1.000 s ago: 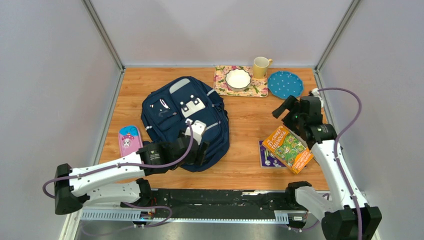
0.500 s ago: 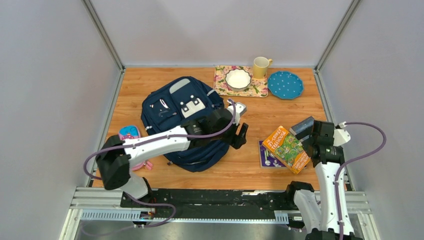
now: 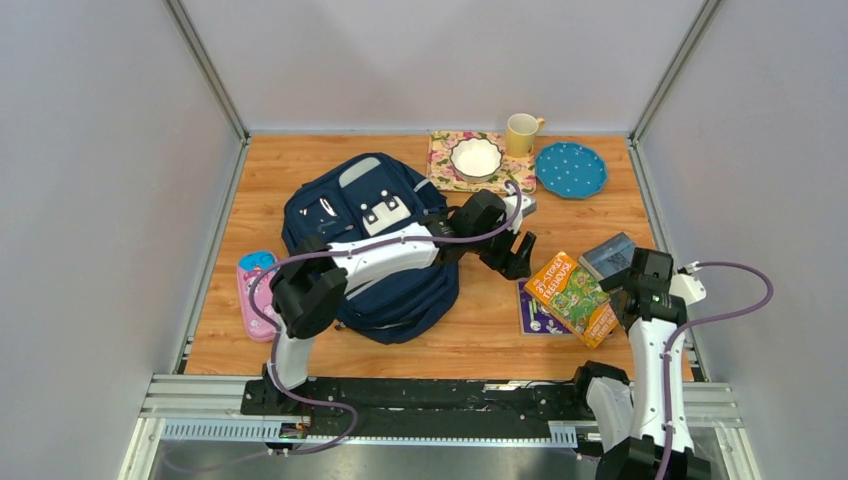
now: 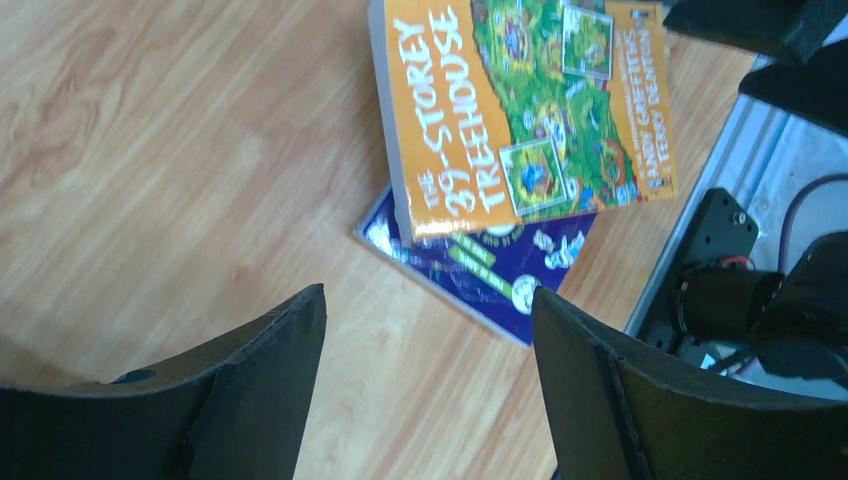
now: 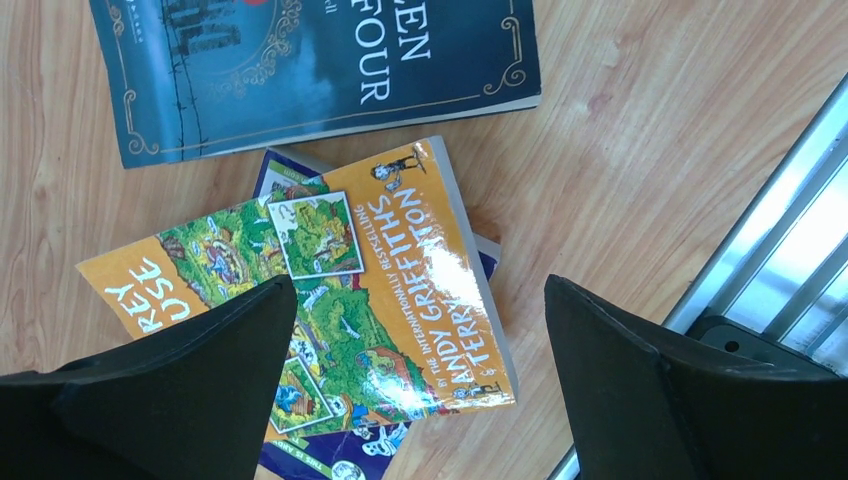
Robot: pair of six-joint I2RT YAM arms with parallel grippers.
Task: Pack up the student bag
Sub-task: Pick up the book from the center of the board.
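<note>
The left gripper hovered over the light wooden table, its dark jaws spread wide with nothing between them. Beyond them an orange paperback book lay partly across a thin dark-blue booklet.

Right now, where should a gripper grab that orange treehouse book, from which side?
Likely its title-side edge, from the side of the left gripper: the orange book lies propped on a purple book, so that edge overhangs the table, perhaps leaving finger room beneath.
</note>
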